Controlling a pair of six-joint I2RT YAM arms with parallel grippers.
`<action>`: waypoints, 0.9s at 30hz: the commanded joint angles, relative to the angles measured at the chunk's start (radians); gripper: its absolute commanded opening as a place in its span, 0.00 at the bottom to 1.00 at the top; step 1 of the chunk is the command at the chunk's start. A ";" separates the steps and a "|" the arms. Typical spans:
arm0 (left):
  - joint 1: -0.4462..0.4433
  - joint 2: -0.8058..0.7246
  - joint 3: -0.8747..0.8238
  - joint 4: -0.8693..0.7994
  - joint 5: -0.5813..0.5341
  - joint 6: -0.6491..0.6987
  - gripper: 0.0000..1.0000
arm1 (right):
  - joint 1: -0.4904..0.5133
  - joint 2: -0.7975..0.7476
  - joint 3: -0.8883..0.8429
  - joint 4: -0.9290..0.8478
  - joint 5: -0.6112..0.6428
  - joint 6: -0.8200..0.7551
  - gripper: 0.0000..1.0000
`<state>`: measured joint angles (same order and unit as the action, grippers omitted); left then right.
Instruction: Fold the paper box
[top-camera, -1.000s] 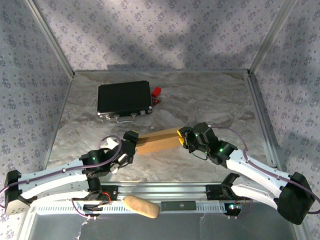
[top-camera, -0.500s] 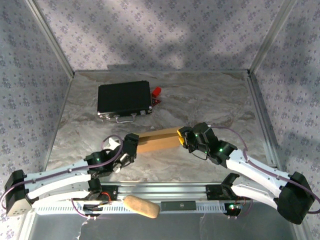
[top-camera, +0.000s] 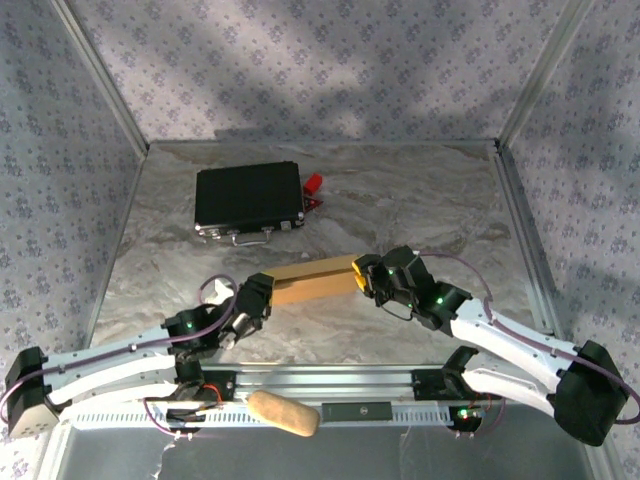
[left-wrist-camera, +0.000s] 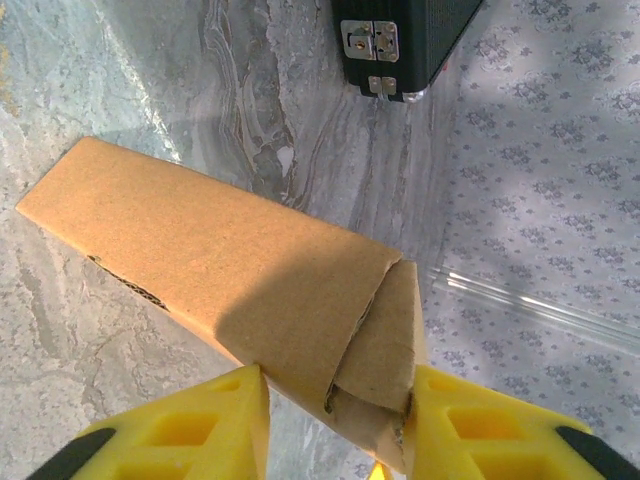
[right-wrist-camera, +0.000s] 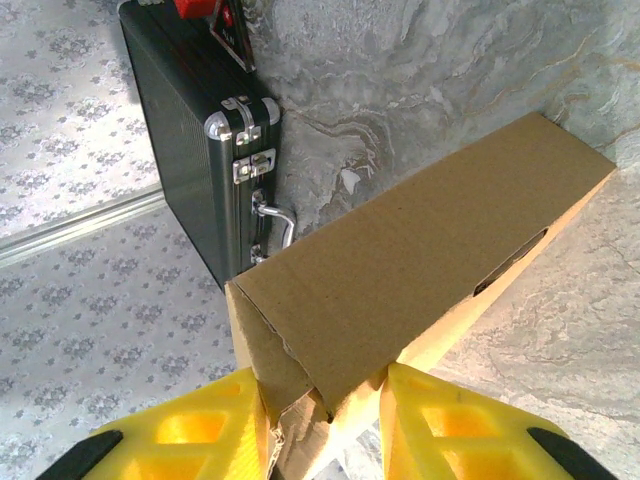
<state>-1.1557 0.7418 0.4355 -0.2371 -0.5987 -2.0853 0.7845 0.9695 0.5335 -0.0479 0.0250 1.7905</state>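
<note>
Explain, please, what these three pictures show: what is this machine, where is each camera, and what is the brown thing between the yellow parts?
These are two robot arms fixed at the near edge of a table. One picture looks down from above and behind them; the other two come from a camera on each wrist, so the yellow fingers there are that arm's own. The brown thing is a partly folded paper box. The left hand grips one end, the right hand the other. Farther back lie a black case and a small red object. A tan bread-like lump rests by the bases.
</note>
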 joint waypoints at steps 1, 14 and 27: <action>0.014 -0.013 -0.040 -0.047 -0.027 -0.168 0.29 | 0.001 0.019 -0.044 -0.125 0.031 -0.009 0.32; 0.030 -0.076 -0.089 -0.083 -0.013 -0.194 0.09 | 0.002 0.027 -0.067 -0.139 0.037 -0.004 0.23; 0.066 -0.095 -0.085 -0.094 0.033 -0.137 0.03 | -0.023 0.045 -0.071 -0.149 0.009 -0.009 0.06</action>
<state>-1.1229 0.6548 0.3763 -0.2066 -0.5568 -2.0853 0.7841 0.9783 0.5129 -0.0147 -0.0010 1.7901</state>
